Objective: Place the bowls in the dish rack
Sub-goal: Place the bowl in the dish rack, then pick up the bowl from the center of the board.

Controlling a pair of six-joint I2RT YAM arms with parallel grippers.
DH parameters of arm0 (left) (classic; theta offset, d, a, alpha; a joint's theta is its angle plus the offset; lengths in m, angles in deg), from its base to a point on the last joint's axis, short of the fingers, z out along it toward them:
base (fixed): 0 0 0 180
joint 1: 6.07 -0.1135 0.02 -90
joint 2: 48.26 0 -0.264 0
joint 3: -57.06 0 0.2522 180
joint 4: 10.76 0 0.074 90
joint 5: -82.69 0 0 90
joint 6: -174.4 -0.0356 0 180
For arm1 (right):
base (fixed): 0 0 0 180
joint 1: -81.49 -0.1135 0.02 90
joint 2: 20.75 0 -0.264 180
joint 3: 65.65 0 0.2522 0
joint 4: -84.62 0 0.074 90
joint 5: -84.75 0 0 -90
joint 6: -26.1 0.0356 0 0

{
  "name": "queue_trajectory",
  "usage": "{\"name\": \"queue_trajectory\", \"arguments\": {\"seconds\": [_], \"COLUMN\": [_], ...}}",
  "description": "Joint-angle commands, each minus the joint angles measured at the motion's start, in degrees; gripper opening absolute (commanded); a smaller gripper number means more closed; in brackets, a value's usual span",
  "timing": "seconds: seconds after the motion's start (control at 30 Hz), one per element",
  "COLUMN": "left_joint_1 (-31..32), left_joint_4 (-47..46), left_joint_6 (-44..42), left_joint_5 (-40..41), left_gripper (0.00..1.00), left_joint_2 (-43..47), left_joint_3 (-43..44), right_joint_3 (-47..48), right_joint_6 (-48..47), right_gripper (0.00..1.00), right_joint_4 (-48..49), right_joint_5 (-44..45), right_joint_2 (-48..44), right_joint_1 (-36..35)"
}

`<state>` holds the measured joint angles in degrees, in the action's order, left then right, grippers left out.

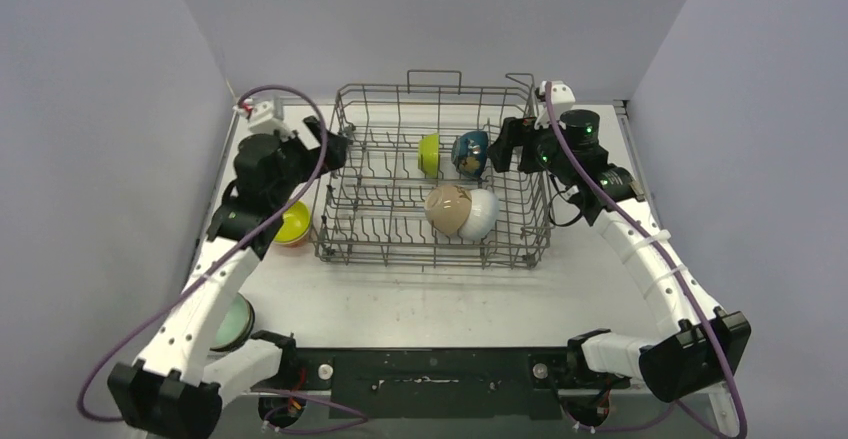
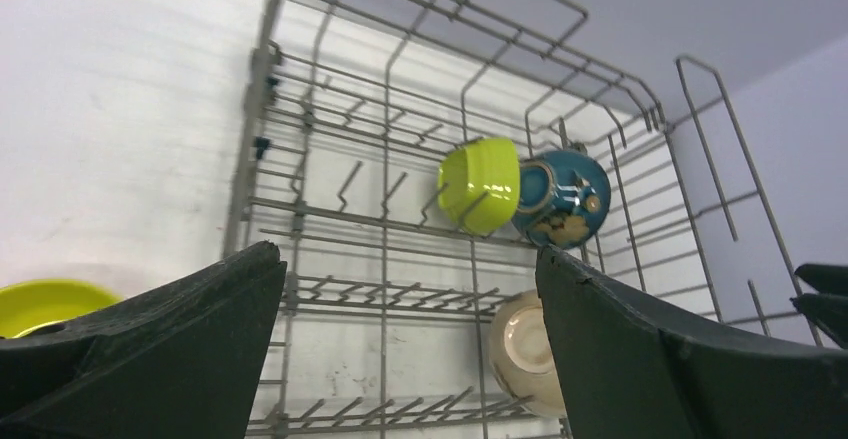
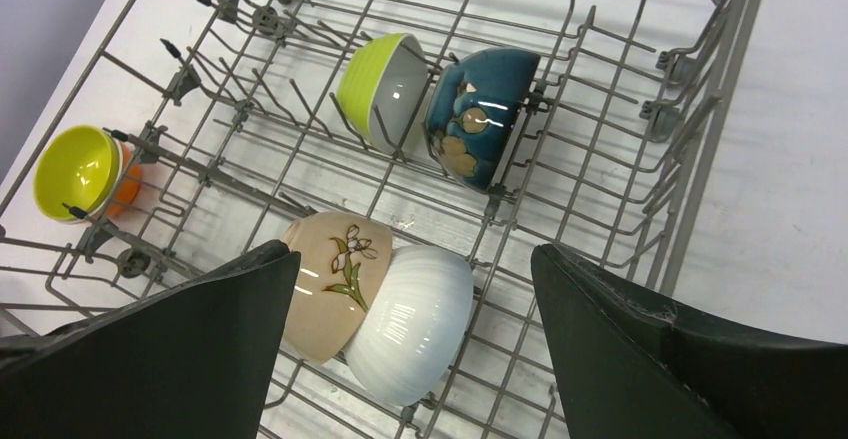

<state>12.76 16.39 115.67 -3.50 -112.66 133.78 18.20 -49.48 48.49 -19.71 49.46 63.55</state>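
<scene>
Bowls, 4 in all, lime [image 1: 429,154], blue [image 1: 470,153], beige [image 1: 446,209] and white [image 1: 481,215], sit in the rack [image 1: 432,250]. My left tool [image 1: 335,149] and right tool [image 1: 505,144] hang open, empty, at its sides. Loading looks midway; next, I judge, the left tool must reach the yellow bowl [image 1: 292,223] on the desk [image 1: 450,299].

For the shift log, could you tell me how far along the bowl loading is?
Done: lime bowl, dark blue bowl, beige bowl and white bowl in the dish rack. In hand: nothing; left gripper and right gripper are open, empty. Left: yellow bowl on orange bowl, and pale green bowl, outside.
</scene>
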Motion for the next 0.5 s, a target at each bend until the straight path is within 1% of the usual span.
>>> {"name": "queue_trajectory", "arguments": {"seconds": [0.0, 0.13, 0.17, 0.23, 0.33, 0.47], "left_joint_1": [-5.6, -8.8, -9.2, -10.2, -12.6, -17.6], "left_joint_4": [0.4, 11.4, 13.6, 17.6, 21.3, 22.1], "left_joint_6": [2.5, 1.0, 1.3, 1.6, 2.4, 3.8], "left_joint_5": [2.1, 6.7, 8.5, 9.4, 7.2, -0.1], "left_gripper": [0.96, 0.96, 0.96, 0.96, 0.96, 0.96], "left_joint_2": [10.6, 14.0, 14.0, 13.0, 9.3, 3.4], "left_joint_3": [-4.9, -6.5, -6.9, -7.2, -7.2, -7.5], "right_joint_3": [1.1, 0.7, 0.6, 0.4, 0.4, 0.3], "right_joint_6": [1.0, 1.7, 1.9, 2.2, 2.4, 2.3], "right_gripper": [0.9, 0.9, 0.9, 0.9, 0.9, 0.9], "right_joint_4": [1.8, 2.8, 3.0, 3.4, 3.5, 3.0], "right_joint_5": [-3.3, -4.7, -5.0, -5.9, -6.7, -7.0], "right_joint_2": [0.9, 2.1, 2.4, 3.0, 3.7, 4.1], "right_joint_1": [0.1, -0.1, -0.1, -0.1, -0.2, -0.3]}}
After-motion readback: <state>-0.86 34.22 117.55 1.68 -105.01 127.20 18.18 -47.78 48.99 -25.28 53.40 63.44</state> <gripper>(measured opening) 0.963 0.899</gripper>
